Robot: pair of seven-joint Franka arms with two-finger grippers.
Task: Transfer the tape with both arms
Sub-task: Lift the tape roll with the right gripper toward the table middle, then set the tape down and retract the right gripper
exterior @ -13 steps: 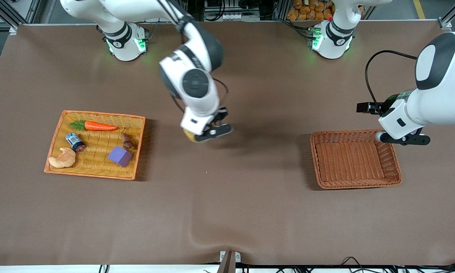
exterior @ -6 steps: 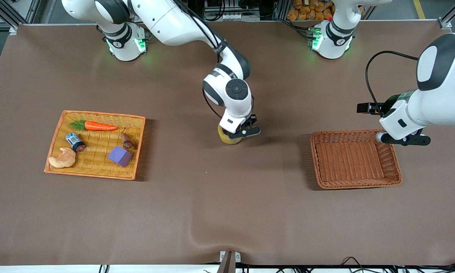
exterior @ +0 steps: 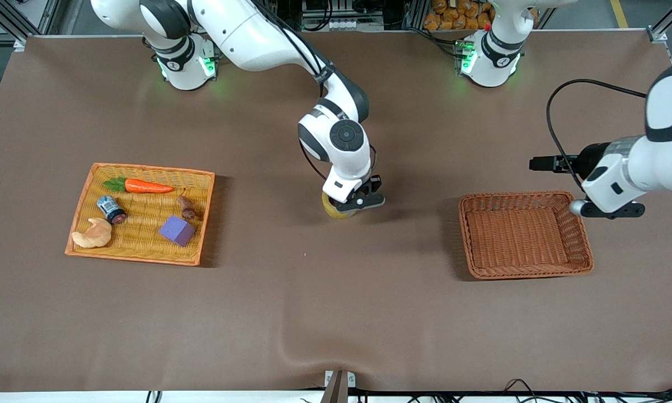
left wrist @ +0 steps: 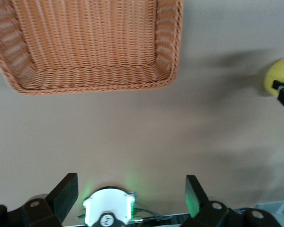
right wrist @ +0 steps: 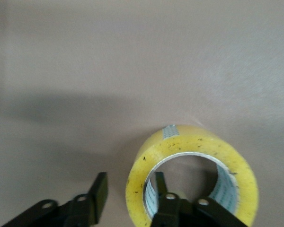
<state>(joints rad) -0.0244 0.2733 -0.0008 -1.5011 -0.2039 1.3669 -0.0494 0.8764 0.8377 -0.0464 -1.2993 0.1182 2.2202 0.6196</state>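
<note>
Right gripper [exterior: 353,202] sits low over the tape [exterior: 336,209] at mid-table, between the tray [exterior: 87,190] and the wicker basket [exterior: 523,267]. In the right wrist view its fingers [right wrist: 166,204] stand spread, one inside the ring and one outside the yellow wall, not visibly pressing it. The tape [right wrist: 191,182] lies flat on the brown table [exterior: 336,313]. Left gripper [exterior: 609,210] hangs just beside the wicker basket's rim, toward the left arm's end, fingers [left wrist: 64,194] spread and holding nothing.

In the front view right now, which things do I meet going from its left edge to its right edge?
Flat yellow wicker tray → yellow tape roll in the right gripper → deep brown wicker basket → left gripper.
</note>
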